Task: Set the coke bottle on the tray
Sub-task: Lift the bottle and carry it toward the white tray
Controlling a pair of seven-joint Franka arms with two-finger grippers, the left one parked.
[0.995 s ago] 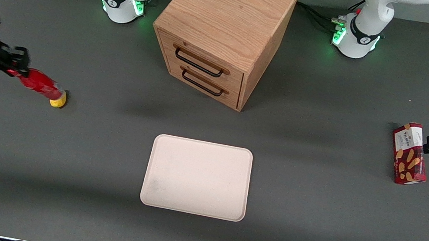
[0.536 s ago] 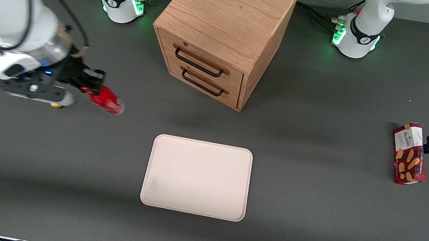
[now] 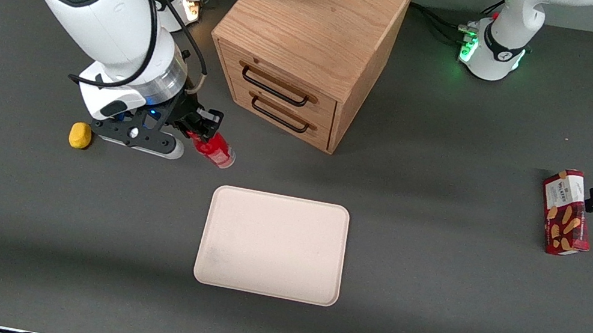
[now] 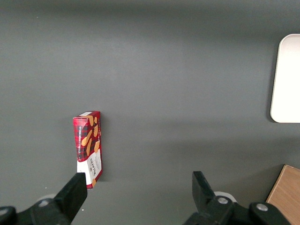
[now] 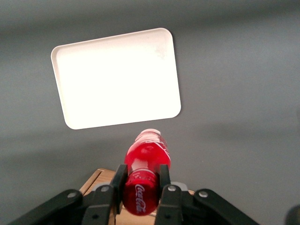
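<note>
My right gripper (image 3: pixel 203 135) hangs above the table, shut on the red coke bottle (image 3: pixel 215 150), which sticks out from the fingers toward the tray. In the right wrist view the bottle (image 5: pixel 144 176) sits clamped between the two black fingers (image 5: pixel 116 183) of the gripper (image 5: pixel 140 180), white script on its body. The pale cream tray (image 3: pixel 273 245) lies flat on the table, nearer the front camera than the bottle and apart from it. It also shows as a bright rectangle, the tray (image 5: pixel 116 77), ahead of the held bottle. Nothing lies on it.
A wooden two-drawer cabinet (image 3: pixel 309 40) stands farther from the camera than the tray. A small yellow object (image 3: pixel 80 135) lies on the table beside my arm. A red snack box (image 3: pixel 565 212) lies toward the parked arm's end, also seen as the box (image 4: pixel 88 148).
My arm has carried the coke bottle from the working arm's end of the table toward the tray and cabinet. The yellow object stayed where it was.
</note>
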